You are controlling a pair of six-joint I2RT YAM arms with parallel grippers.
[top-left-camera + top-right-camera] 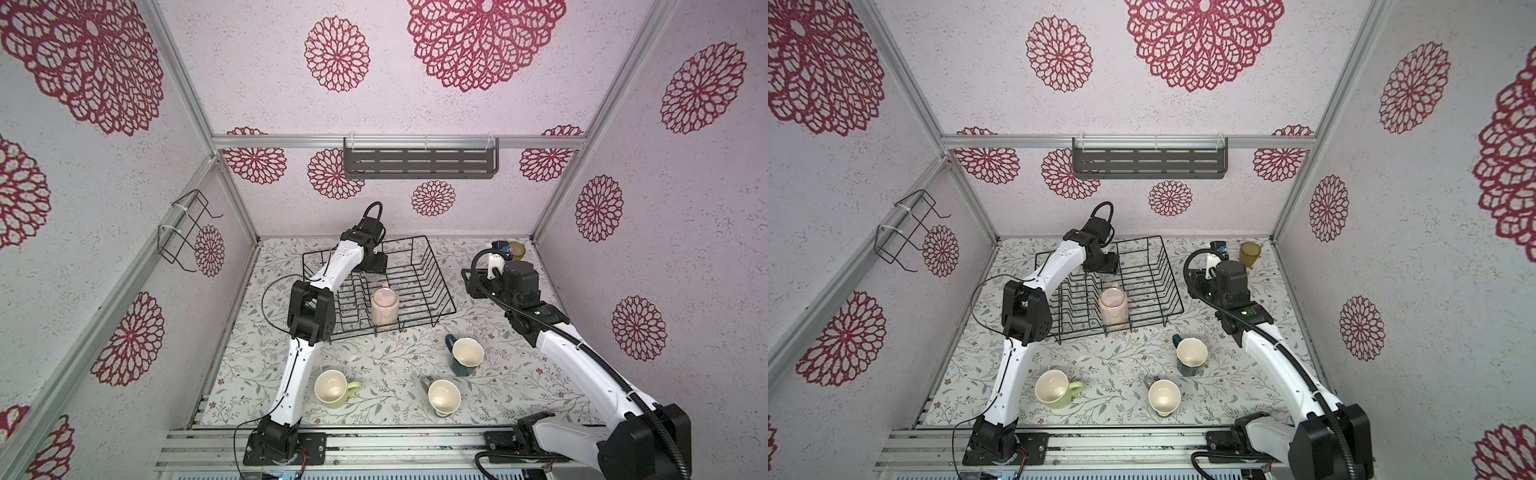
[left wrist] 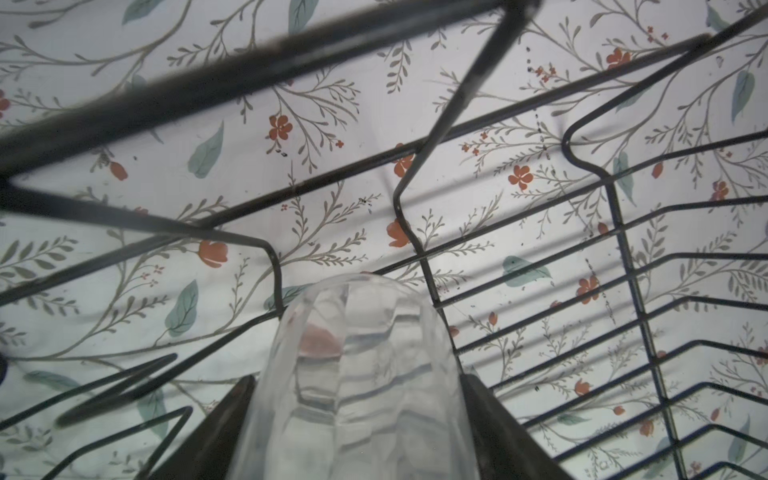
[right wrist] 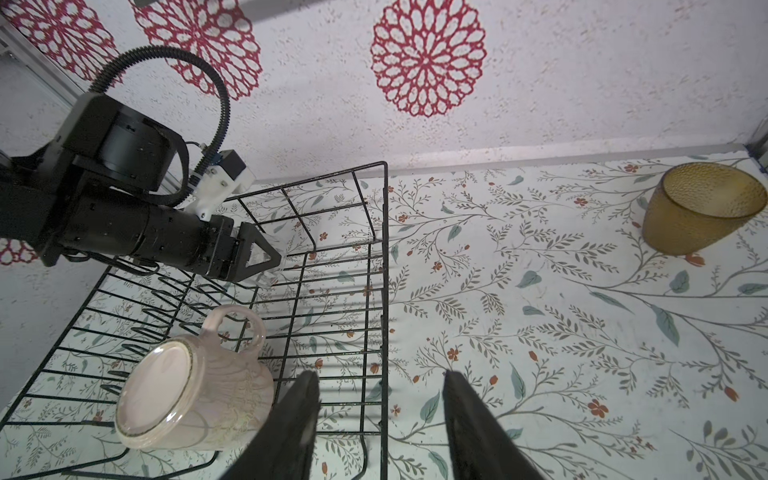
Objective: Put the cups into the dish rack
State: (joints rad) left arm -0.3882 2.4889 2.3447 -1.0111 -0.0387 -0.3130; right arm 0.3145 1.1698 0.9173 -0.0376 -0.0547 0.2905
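Left claw is clamped on the clear glass. The wrist view shows the glass squeezed between both fingers, and it's down inside the dish rack, in the far part, left of middle. In both top views that claw sits over the far rows of prongs, though the glass itself is hard to make out from up there.

Right claw is open about medium wide with nothing between the fingers. It hangs just over the right rim of the rack, with the desk underneath, and the top views have it just right of the rack.

The pale pink cup is in the rack, bottom up, on the near side around the middle.

Out on the desk:
- **Amber tumbler**: upright in the far right corner.
- **Teal mug**: near the rack's near right corner.
- **Grey mug**: nearer than the teal one and a little left of it.
- **Yellow-green mug**: near left, right beside the left arm.

All three mugs show their cream insides.
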